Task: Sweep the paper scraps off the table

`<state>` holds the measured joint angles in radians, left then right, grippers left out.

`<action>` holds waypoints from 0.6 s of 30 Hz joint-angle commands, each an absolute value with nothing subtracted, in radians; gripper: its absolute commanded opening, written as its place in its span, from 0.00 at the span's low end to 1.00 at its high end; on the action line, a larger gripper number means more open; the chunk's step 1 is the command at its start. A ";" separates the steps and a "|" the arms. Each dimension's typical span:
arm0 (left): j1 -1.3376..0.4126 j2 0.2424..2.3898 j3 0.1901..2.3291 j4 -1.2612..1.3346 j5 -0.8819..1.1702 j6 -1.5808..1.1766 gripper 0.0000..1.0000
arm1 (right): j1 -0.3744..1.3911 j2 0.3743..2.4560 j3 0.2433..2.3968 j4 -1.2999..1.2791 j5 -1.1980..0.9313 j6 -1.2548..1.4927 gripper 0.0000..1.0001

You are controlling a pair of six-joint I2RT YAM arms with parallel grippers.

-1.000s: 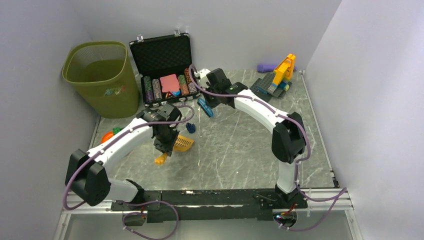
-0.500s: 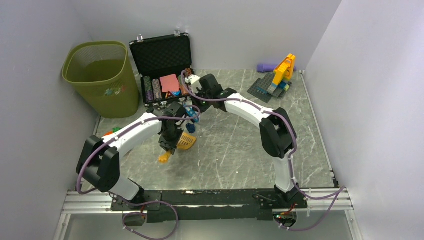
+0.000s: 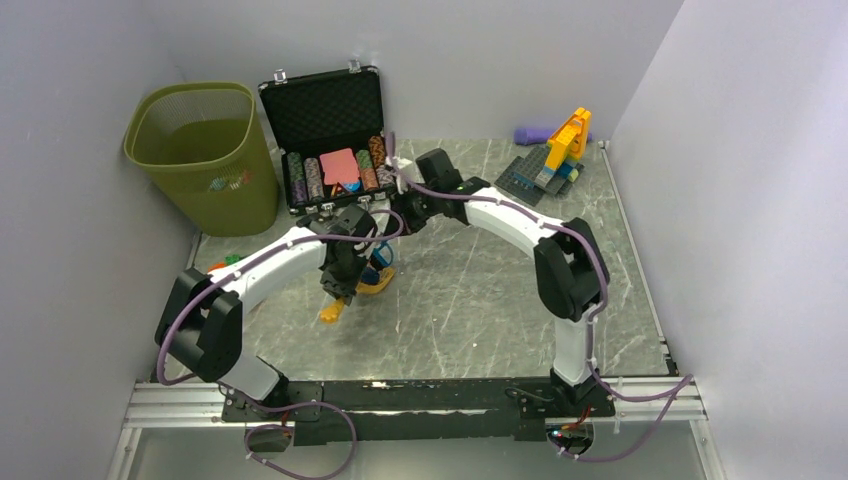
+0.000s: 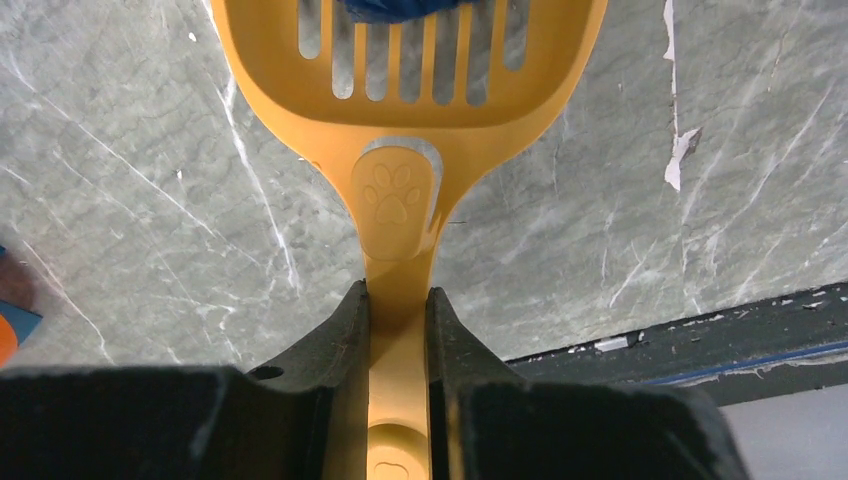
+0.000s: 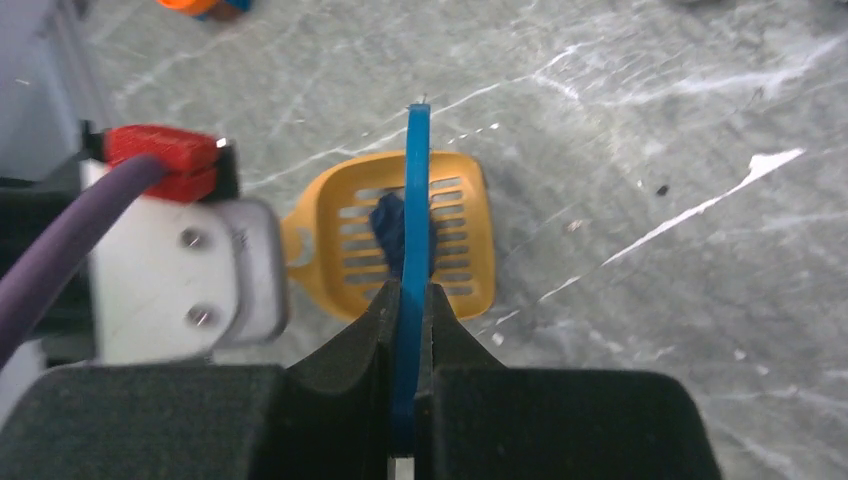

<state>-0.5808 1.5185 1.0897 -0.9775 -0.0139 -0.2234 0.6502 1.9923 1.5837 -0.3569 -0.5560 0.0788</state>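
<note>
My left gripper [image 3: 343,284] [image 4: 398,291] is shut on the handle of a yellow slotted scoop [image 3: 377,282] [image 4: 400,90] that lies low on the table [image 3: 480,290]. A dark blue paper scrap [image 5: 387,226] [image 4: 400,8] rests in the scoop's [image 5: 455,250] bowl. Just behind the scoop, my right gripper [image 3: 402,216] [image 5: 410,292] is shut on a flat blue blade [image 5: 414,180]. The blade reaches edge-on over the bowl, right beside the scrap.
A green mesh bin [image 3: 200,150] stands at the back left with coloured scraps showing inside. An open black case [image 3: 330,140] of poker chips sits behind the grippers. Toy bricks [image 3: 555,155] are at the back right. Orange and green bits [image 3: 218,266] lie by the left edge.
The dark blue scrap lay on the table beside the scoop; now it sits in the bowl. The scoop slid toward it, and the right arm brought the blade in.
</note>
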 commanded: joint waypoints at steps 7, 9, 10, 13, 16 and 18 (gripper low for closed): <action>-0.659 1.295 0.988 -0.841 -0.100 -0.289 0.00 | 0.588 1.749 1.544 -0.387 -0.574 0.171 0.00; -0.662 1.248 0.968 -0.817 -0.113 -0.299 0.00 | 0.578 1.687 1.536 -0.389 -0.507 0.172 0.00; -0.664 1.224 0.959 -0.805 -0.121 -0.304 0.00 | 0.570 1.656 1.530 -0.383 -0.461 0.177 0.00; -0.664 1.162 0.942 -0.781 -0.153 -0.324 0.00 | 0.554 1.549 1.493 -0.348 -0.319 0.200 0.00; -0.664 1.120 0.958 -0.788 -0.186 -0.333 0.00 | 0.547 1.439 1.408 -0.289 -0.153 0.220 0.00; -0.658 1.110 0.998 -0.820 -0.209 -0.325 0.00 | 0.544 1.364 1.347 -0.246 -0.082 0.224 0.00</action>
<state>-0.6609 1.1473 0.9455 -0.8272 -0.1371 -0.3065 0.5556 1.4967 1.4345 -0.3500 -0.3119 0.1932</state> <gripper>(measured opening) 0.210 0.089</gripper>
